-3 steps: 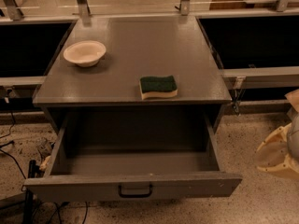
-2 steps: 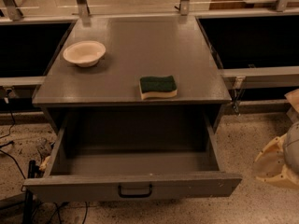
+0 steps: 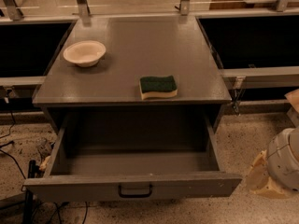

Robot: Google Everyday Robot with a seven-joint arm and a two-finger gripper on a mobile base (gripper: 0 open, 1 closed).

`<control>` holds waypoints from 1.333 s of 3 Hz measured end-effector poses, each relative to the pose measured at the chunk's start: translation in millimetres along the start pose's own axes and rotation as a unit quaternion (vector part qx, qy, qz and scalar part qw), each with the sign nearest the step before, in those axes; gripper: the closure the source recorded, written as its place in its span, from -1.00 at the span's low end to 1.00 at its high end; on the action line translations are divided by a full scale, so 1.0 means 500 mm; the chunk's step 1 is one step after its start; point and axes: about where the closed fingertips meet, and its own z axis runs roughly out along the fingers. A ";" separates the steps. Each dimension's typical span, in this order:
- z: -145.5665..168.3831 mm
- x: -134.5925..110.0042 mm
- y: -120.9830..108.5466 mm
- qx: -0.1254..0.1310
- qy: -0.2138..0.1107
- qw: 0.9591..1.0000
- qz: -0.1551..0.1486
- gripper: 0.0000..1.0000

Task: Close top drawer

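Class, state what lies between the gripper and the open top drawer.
Nothing but bare speckled floor, as the camera view shows. The gripper sits at the lower right, just off the right corner of the top drawer.

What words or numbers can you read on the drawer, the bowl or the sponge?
None: no words, numbers or labels show on the top drawer, the bowl, the sponge or the cabinet top.
The robot's tool, low at the right edge, bears none either.
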 end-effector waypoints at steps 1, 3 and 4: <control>0.000 0.000 0.000 0.000 0.000 1.000 0.000 1.00; 0.186 0.005 0.065 -0.067 -0.015 0.997 0.043 1.00; 0.186 0.005 0.065 -0.067 -0.015 0.997 0.043 1.00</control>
